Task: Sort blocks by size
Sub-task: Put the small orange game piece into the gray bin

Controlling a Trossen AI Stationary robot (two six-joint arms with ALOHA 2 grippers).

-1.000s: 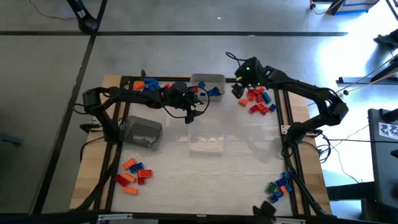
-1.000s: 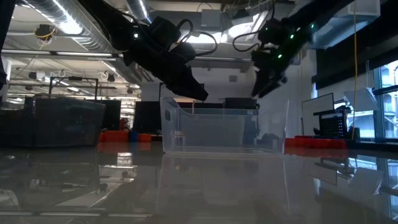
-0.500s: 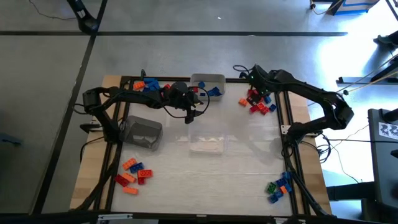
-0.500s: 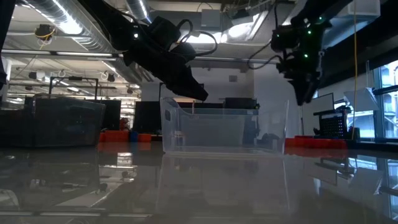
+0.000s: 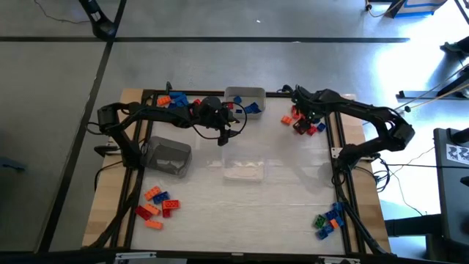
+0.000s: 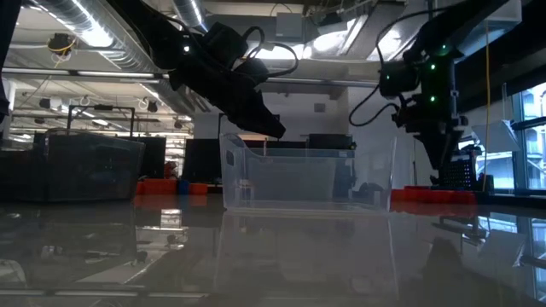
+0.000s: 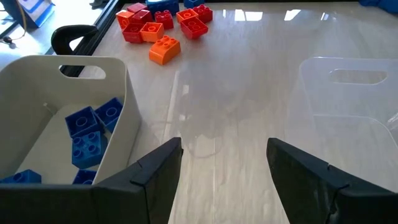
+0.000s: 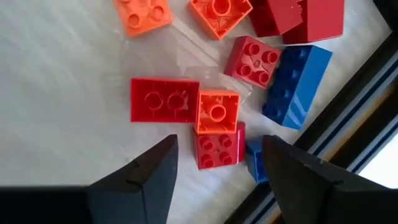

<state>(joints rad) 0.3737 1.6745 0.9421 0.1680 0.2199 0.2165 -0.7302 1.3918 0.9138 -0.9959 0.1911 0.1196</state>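
Blocks [image 8: 217,112] lie in a loose cluster directly beneath the right end effector [image 8: 214,163] — red, orange and blue bricks on the surface [image 5: 278,198], with a small red four-stud brick [image 8: 219,146] sitting between its spread fingers [image 8: 147,176], untouched. A long blue brick [image 8: 296,84] rests just past it by the dark frame rail. The left end effector [image 7: 224,163] hovers with its fingers apart and nothing between them, just beside a white bin [image 7: 118,87] holding blue bricks [image 7: 93,127]; a clear bin [image 7: 348,93] stands on its other side. Farther ahead of it sits the same cluster of red, orange and blue bricks [image 7: 163,25].
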